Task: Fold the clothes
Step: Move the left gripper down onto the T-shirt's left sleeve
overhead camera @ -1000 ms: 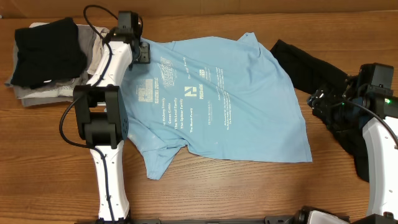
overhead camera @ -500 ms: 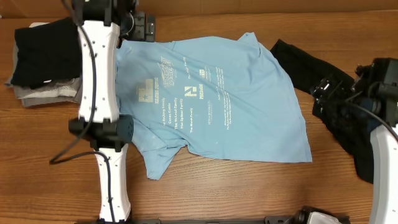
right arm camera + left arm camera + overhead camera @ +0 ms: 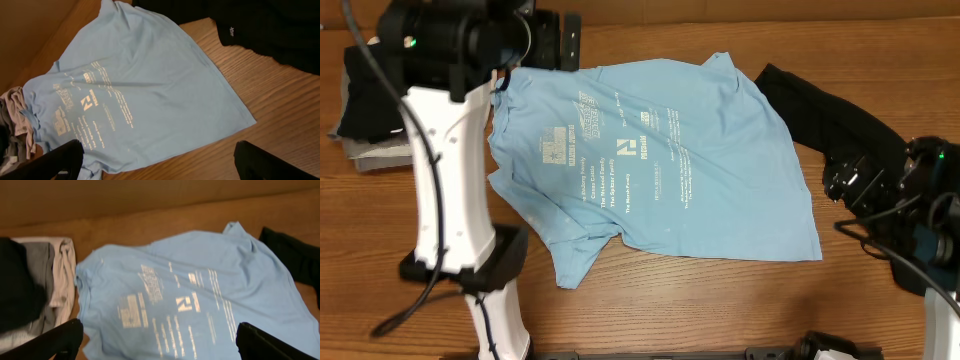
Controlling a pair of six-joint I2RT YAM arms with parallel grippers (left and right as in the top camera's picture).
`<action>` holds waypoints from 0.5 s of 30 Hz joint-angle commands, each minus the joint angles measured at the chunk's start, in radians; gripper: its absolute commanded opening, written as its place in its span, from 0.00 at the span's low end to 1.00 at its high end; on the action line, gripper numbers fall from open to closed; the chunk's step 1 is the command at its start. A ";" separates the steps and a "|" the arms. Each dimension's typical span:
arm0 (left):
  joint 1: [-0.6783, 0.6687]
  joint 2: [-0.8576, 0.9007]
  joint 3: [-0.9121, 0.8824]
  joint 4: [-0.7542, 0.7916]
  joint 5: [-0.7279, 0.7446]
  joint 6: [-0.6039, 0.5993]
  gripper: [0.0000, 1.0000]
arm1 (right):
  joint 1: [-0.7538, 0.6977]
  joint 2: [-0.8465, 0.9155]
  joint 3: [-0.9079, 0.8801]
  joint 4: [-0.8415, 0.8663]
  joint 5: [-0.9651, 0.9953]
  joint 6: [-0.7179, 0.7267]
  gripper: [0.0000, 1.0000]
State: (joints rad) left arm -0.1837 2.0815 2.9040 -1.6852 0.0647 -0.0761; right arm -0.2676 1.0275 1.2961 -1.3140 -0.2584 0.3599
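Observation:
The light blue T-shirt point(image 3: 660, 160) with white printed lettering lies spread flat, print up, in the middle of the wooden table. It also shows in the left wrist view point(image 3: 200, 295) and the right wrist view point(image 3: 140, 80). A black garment point(image 3: 820, 110) lies crumpled at the right, beside the shirt's hem. My left gripper point(image 3: 558, 40) is open and empty, held high over the shirt's far left shoulder point(image 3: 157, 342). My right gripper point(image 3: 850, 182) is open and empty, raised above the black garment, right of the shirt's hem point(image 3: 157, 162).
A pile of folded clothes point(image 3: 380, 95), black on grey and white, sits at the far left corner and shows in the left wrist view point(image 3: 35, 290). My left arm point(image 3: 445, 180) stretches over the table's left side. Bare wood point(image 3: 720, 300) lies in front of the shirt.
My left arm has risen and swung up over the left side, lifting its gripper off the shirt's shoulder. My right arm has drawn back toward the front right. The shirt has not moved.

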 commanded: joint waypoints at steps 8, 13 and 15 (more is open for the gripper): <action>-0.006 -0.227 -0.593 -0.005 -0.049 -0.101 1.00 | 0.005 0.001 0.018 -0.024 -0.005 -0.023 1.00; -0.007 -0.229 -0.850 0.003 -0.062 -0.140 1.00 | 0.005 0.022 -0.001 -0.024 -0.005 -0.032 1.00; -0.007 -0.229 -0.937 0.020 -0.082 -0.164 1.00 | 0.005 0.038 -0.001 -0.023 -0.005 -0.039 1.00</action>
State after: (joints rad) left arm -0.1837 1.8534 2.0739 -1.6764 0.0181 -0.1787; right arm -0.2676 1.0500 1.2957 -1.3396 -0.2588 0.3389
